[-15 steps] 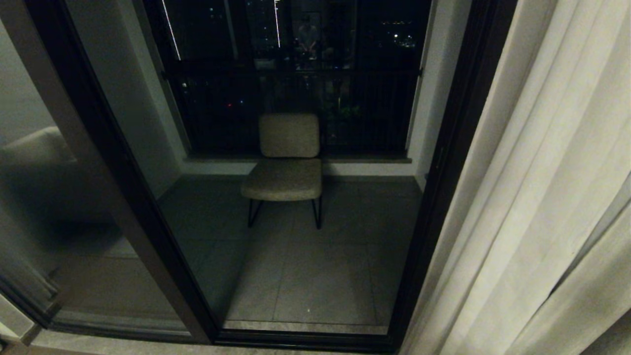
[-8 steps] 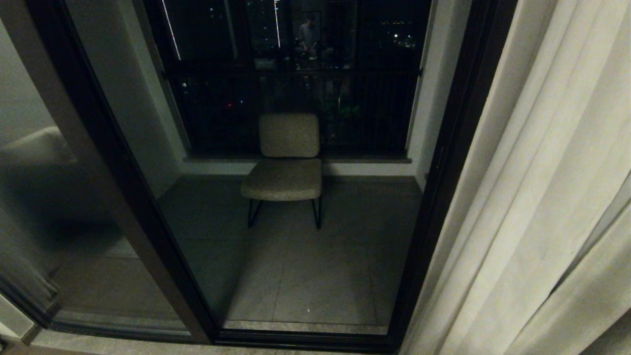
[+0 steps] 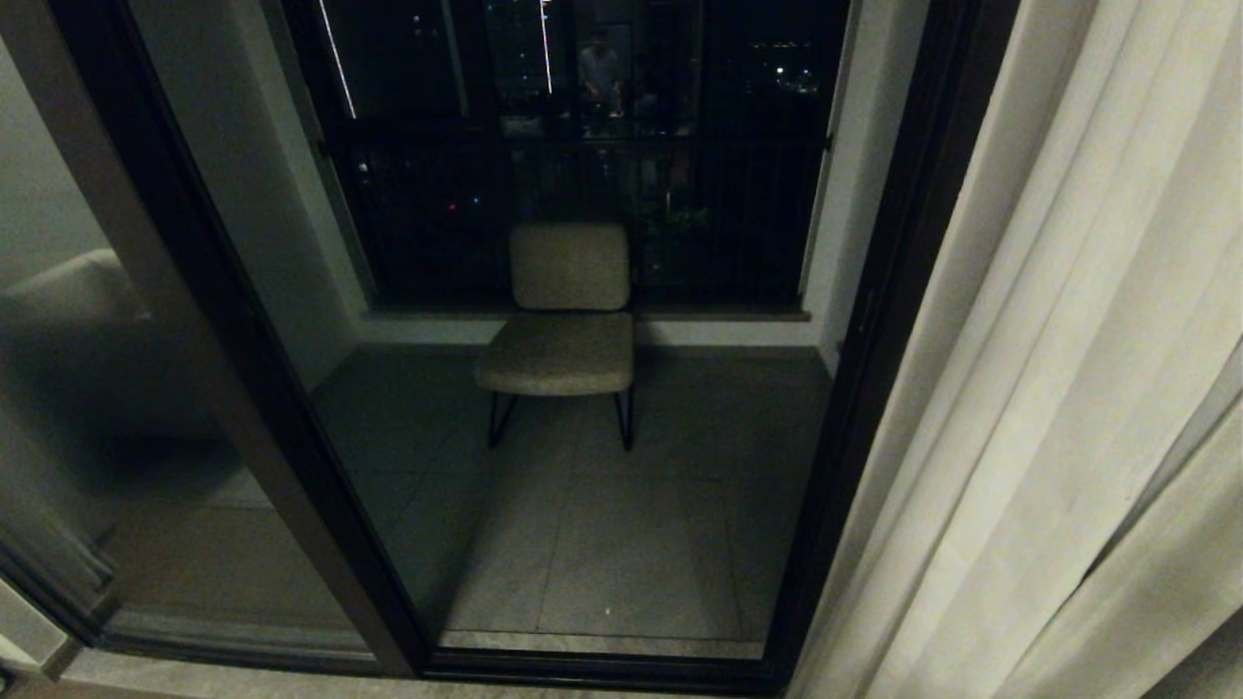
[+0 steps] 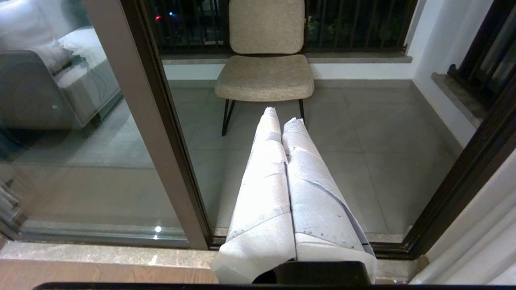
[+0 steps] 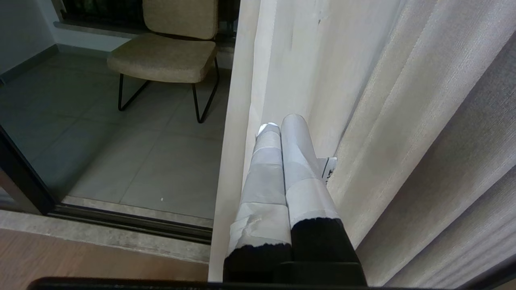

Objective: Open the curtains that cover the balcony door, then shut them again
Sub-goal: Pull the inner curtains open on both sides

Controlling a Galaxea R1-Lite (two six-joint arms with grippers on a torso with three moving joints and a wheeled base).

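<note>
Curtains (image 3: 1058, 388): we see them bunched at the right side of the balcony door (image 3: 855, 388), cream pleats hanging down past the dark right frame post. The glass is uncovered across the middle and left; only one gathered mass shows, so we can't separate the two panels.

Through the panes: a beige chair (image 3: 568, 311) on thin black legs stands on the grey tiled balcony floor (image 3: 621, 544), backed against a dark railing (image 3: 583, 194). A second dark frame post (image 3: 243, 388) runs diagonally on the left, with a sofa's reflection (image 3: 68, 320) in the glass beside it.

Right gripper (image 5: 280, 121): our tape-wrapped fingers are pressed together, nothing between them. It sits right at the curtain's leading edge, fabric folds just beside it on the outer side; whether it touches the cloth we can't tell.

Left gripper (image 4: 282, 114): fingers likewise closed tight and empty, pointing at the glass ahead of the chair, well apart from the curtains.

Neither arm shows in the head view.
</note>
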